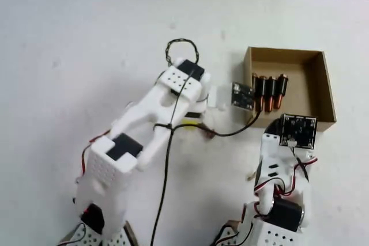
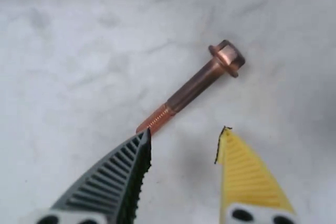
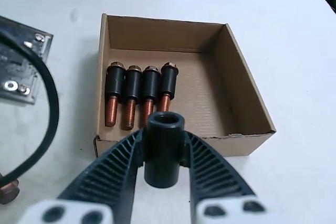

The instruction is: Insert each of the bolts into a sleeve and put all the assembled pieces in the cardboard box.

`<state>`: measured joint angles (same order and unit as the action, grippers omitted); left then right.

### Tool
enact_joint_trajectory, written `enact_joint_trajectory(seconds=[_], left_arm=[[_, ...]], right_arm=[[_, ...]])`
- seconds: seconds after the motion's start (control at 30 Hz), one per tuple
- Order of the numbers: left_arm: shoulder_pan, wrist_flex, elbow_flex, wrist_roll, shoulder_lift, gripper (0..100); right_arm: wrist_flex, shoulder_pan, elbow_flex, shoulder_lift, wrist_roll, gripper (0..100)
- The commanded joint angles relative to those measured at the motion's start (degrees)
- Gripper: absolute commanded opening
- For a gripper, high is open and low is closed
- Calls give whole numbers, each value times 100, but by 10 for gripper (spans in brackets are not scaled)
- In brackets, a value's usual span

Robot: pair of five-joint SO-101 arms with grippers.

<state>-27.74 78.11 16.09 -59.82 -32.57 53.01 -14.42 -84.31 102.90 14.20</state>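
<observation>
The left hand is spread, one grey finger and one yellow finger apart with bare counter between them. A loose copper bolt lies flat on the counter just past the fingertips; its threaded end is at the tip of the grey finger, and whether the two touch cannot be told. Its flanged head points away from the hand. The bolt carries no sleeve. The right hand is pinching a black sleeve between its two dark ribbed fingers, with the open bore towards the wrist camera. The sleeve bore is empty. Just beyond the sleeve stands the cardboard box, open at the top. Four assembled pieces lie inside it side by side, touching one another, each a bolt with a black sleeve below its head and bare copper thread showing. In the high view the row lies against the box wall nearest the left arm, and the rest of the box floor is bare. The right arm stands at the box's near wall. A black cable runs along the left arm.
</observation>
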Motion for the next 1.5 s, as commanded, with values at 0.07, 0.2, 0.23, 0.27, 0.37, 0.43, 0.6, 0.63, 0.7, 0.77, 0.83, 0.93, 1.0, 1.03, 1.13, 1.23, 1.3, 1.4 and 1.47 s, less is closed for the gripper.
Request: enact_joint_trajectory(seconds=[0.07,0.2,0.23,0.27,0.37,0.43,0.6,0.63,0.7,0.77,0.83,0.93,1.0,1.03,1.13,1.23,1.3,1.4,1.47], left_arm=[[75,0,290,-35,92,229],[48,-26,290,-149,57,229],[31,-26,273,-290,57,229],[31,-26,246,-422,57,229],[31,-26,246,-571,48,229],[22,-35,255,-571,48,229],[13,-501,229,-563,40,229],[4,-563,229,-563,40,229],[-75,-686,229,-563,40,229],[-171,-712,229,-563,40,229],[-259,-712,229,-563,40,229],[-356,-712,229,-563,40,226],[-382,-712,229,-563,40,226],[-382,-712,229,-563,40,226],[-409,-712,229,-563,40,226],[-409,-712,229,-563,40,226],[-409,-712,229,-563,13,226],[-418,-721,281,-563,-259,226],[-488,-862,281,-563,-470,226]], right_arm=[[-136,-365,35,57,-53,17],[-119,-576,26,57,-53,17],[-110,-637,26,57,-53,17],[-110,-716,18,57,-53,17],[-136,-927,-70,57,-53,17],[-136,-989,-114,57,-44,17],[-136,-1007,-123,57,-26,17],[-136,-1007,-123,57,-26,17],[-136,-1007,-123,57,-18,17],[-136,-1007,-132,57,-18,17],[-136,-1007,-132,57,-18,17],[-136,-1007,-132,57,-35,17],[-136,-1007,-132,57,-44,17],[-136,-1007,-132,57,-44,17],[-136,-1007,-132,57,-53,17],[-136,-1007,-176,57,-53,17],[-136,-998,-211,57,-53,17],[-136,-998,-220,57,-53,17],[-136,-998,-220,57,-53,17]])
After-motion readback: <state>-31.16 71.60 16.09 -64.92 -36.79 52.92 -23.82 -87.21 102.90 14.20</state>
